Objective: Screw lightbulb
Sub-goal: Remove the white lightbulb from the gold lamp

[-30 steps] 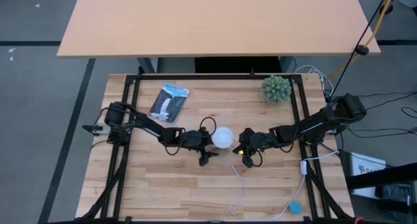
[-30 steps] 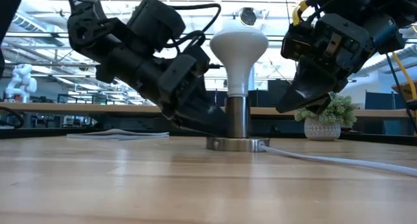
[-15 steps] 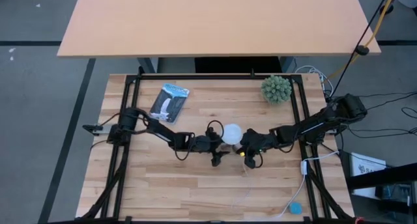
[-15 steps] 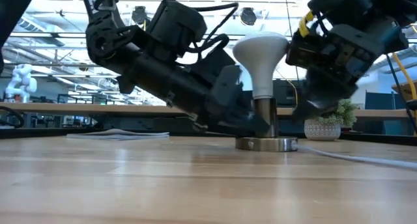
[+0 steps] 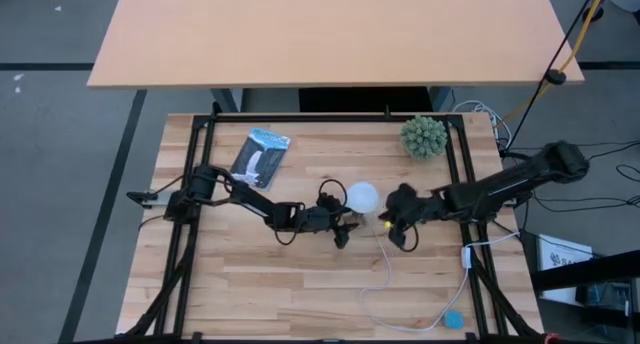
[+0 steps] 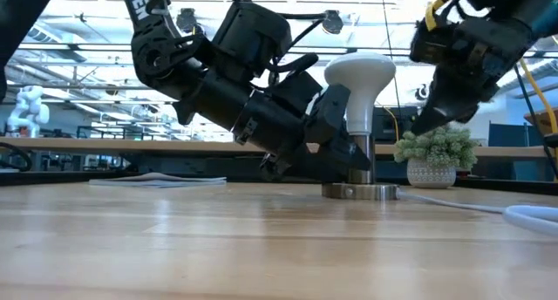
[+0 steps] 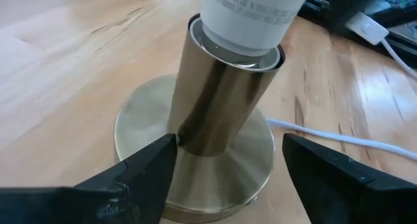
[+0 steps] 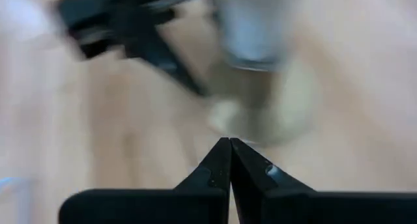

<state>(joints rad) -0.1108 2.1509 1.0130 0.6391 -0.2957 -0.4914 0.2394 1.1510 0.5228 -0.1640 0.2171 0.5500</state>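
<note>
The white lightbulb [image 5: 361,196] [image 6: 359,75] stands upright with its narrow end down in the top of a brass socket post [image 7: 221,100]. The post rises from a round brass base [image 6: 357,192] that lies flat on the table. My left gripper [image 7: 228,160] [image 5: 345,227] is open and reaches in low from the table's left, one finger on each side of the post. My right gripper [image 8: 229,143] [image 5: 402,227] is shut and empty. It hangs above the table just right of the bulb. My left gripper has one fingertip [image 7: 163,152] against the lower side of the brass post [image 7: 186,136], just above the base. The other finger [image 7: 306,160] stands clear of the post. The fingers come slanting down from the table's left. The socket stays upright on the table.
A white cord [image 5: 385,276] runs from the base toward the near right, past a blue piece [image 5: 453,320] to a switch. A spiky green plant in a pot [image 5: 424,136] stands at the far right. A black-and-white packet [image 5: 260,156] lies far left.
My left gripper has moved toward the table's right edge, sunk a little and rolled. The socket with the bulb has slid that way along the table, staying upright. My right gripper, still shut, has drawn back toward the right edge and risen.
</note>
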